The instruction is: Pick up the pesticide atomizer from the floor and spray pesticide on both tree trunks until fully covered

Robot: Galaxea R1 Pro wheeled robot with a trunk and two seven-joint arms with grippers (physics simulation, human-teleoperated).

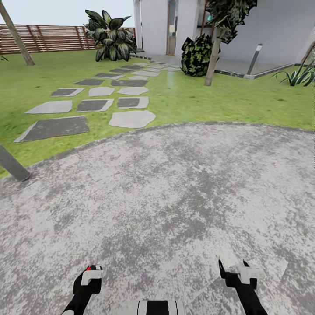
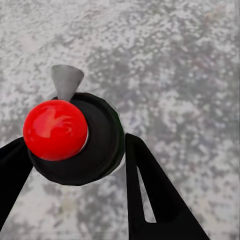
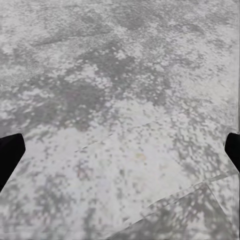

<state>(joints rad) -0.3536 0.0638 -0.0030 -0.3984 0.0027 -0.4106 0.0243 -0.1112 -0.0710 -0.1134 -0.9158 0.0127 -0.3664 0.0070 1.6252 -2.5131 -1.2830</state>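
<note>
**Atomizer's in the left gripper, robot parked on the grey pavement**

So the left gripper (image 2: 75, 165) is clamped on the pesticide atomizer (image 2: 75, 137), with a black finger on each side of its round dark body. From the left wrist view you look straight down on it: a shiny red knob on top and a small grey nozzle poking out past the rim. In the head view it's just a bit of white and red at the end of the left arm (image 1: 91, 274) (tiny at that angle, hard to make out much).

The right gripper (image 1: 238, 273) holds nothing, and its fingers are spread wide; the right wrist view catches just the black tips at the far edges, with mottled grey ground between them.

Both arms hang low over a big rounded patch of speckled grey pavement (image 1: 175, 197). Past its edge is the green lawn (image 1: 245, 100), with a path of grey stepping slabs (image 1: 94, 105) running toward the white house (image 1: 271, 30). A thin leaning trunk (image 1: 213, 61) stands near the house, next to a dark bush (image 1: 197, 54). A brown slat fence (image 1: 48, 38) runs along the back on the left.
</note>
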